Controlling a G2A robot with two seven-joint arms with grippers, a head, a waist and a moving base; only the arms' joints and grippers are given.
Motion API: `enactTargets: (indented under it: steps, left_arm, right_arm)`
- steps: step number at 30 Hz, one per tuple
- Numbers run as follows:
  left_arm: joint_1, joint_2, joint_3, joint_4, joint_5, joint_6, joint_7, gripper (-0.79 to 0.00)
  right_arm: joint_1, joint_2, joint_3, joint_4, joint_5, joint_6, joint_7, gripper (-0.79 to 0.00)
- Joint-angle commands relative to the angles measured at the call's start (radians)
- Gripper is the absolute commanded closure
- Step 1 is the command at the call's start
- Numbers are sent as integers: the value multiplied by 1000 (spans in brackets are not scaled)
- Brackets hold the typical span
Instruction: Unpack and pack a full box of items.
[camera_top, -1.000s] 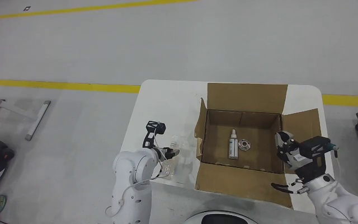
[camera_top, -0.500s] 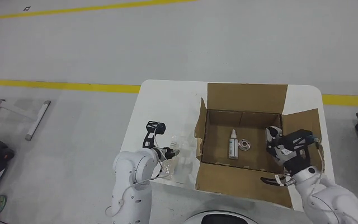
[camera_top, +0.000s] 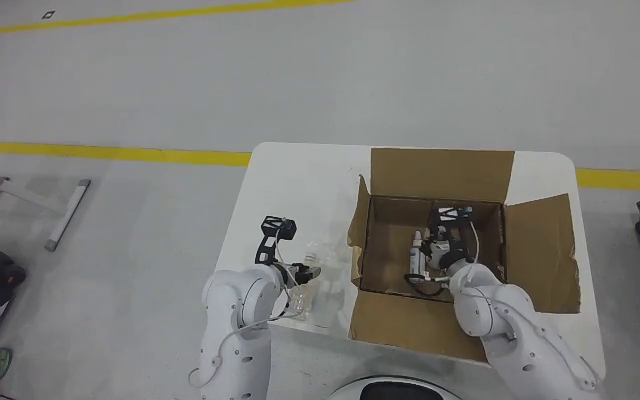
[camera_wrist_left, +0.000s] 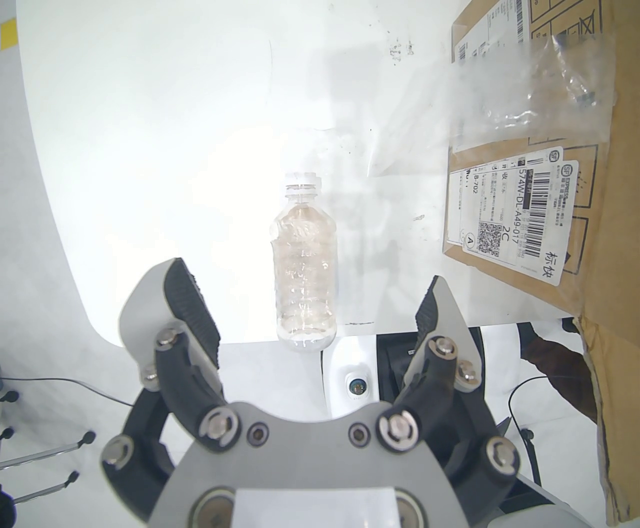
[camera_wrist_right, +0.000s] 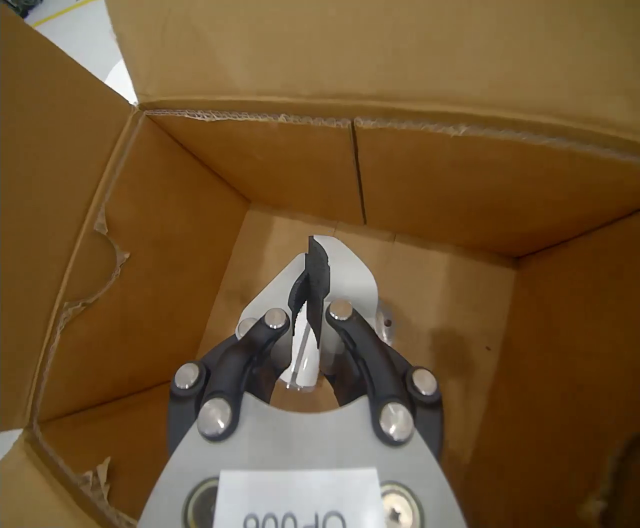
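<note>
Top view: white worktop (camera_top: 300, 190) carries an open cardboard box (camera_top: 440, 165), all four flaps folded outward. The right arm is down inside the box, with the right claw (camera_top: 437, 250) well above the floor, just beside a white spray bottle (camera_top: 416, 252) that lies flat there. The left claw (camera_top: 308, 266) sits over the worktop beside the box's outer wall, among clear plastic items.

Left wrist view: left claw (camera_wrist_left: 306, 279) is released, fingers (camera_wrist_left: 192, 310) spread wide with nothing between the pads. A clear plastic bottle (camera_wrist_left: 304, 265) lies on its side on the worktop (camera_wrist_left: 150, 150) in line with the gap, apart from both fingers. Its cap points away from the claw and its base is at the worktop edge. A clear plastic bag (camera_wrist_left: 500, 95) lies farther off, resting partly against the labelled side wall of the box (camera_wrist_left: 590, 150).

Right wrist view: right claw (camera_wrist_right: 312, 280) is clenched, black pads (camera_wrist_right: 316, 272) pressed together, and nothing can be seen gripped between them. It hangs inside the box (camera_wrist_right: 400, 165), well above the floor. A white object, partly hidden, shows below between the finger links, and the rim of a small round metal part (camera_wrist_right: 386, 320) shows just beside one finger.
</note>
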Motion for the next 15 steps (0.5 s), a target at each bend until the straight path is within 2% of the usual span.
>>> enactTargets:
  steps: [1, 12, 15]
  left_arm:
    - [0, 0, 0, 0, 0, 0, 0, -785]
    - [0, 0, 0, 0, 0, 0, 0, -785]
    - [0, 0, 0, 0, 0, 0, 0, -785]
  right_arm:
    - [1, 0, 1, 0, 3, 0, -2, 0]
    - [-2, 0, 3, 4, 4, 1, -3, 0]
    - [20, -3, 3, 26, 21, 28, 42, 0]
